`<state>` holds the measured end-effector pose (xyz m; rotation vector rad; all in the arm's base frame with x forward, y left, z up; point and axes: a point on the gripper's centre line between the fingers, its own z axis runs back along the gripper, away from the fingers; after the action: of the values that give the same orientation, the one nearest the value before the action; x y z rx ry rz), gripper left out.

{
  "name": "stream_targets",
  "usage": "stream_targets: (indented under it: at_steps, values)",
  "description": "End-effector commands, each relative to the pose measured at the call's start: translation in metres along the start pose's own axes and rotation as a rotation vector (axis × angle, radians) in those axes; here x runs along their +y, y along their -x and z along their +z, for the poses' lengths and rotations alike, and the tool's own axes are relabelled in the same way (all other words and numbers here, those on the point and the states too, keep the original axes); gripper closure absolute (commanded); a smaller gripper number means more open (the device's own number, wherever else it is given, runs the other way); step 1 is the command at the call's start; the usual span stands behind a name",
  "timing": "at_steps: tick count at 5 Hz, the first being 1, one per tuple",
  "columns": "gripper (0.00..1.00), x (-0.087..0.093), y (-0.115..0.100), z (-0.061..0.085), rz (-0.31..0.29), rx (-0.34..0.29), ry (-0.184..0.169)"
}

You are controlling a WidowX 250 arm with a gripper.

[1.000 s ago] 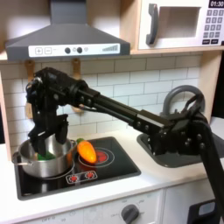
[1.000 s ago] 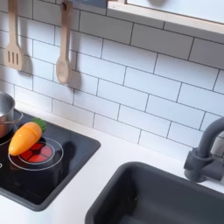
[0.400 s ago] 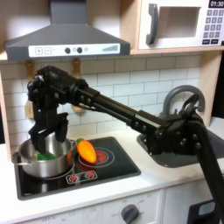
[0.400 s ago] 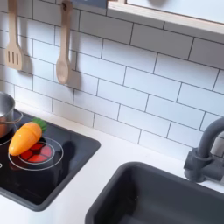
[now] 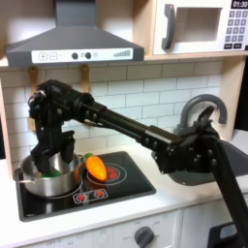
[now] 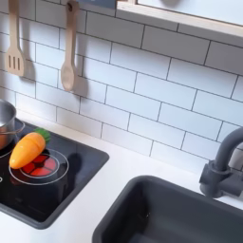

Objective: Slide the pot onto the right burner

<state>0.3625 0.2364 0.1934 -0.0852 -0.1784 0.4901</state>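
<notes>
Gripper (image 5: 47, 158): lowered into pot (image 5: 50, 178), grip state unclear.
Obstacle: carrot (image 5: 96, 167) on the first exterior view's right burner (image 5: 113, 173).
Advice: slide low, steady; expect carrot nudged.

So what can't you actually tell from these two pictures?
- Whether the hand is open or shut: in the first exterior view its tips dip inside the pot, behind the wall.
- What the green thing in the pot is: too small and blurred.
- Most of the pot in the second exterior view: cut off by the left edge.
- The right burner under the carrot toy: partly covered.
</notes>
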Motion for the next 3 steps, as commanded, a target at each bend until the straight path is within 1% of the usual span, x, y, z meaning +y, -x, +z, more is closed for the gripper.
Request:
stream_targets:
  at_steps: [1, 3]
  values:
    - [0.00, 0.0030, 0.0001, -0.0134, -0.007, 0.034, -0.010]
    - [0.00, 0.0022, 0.0016, -0.0179, -0.020, 0.045, -0.018]
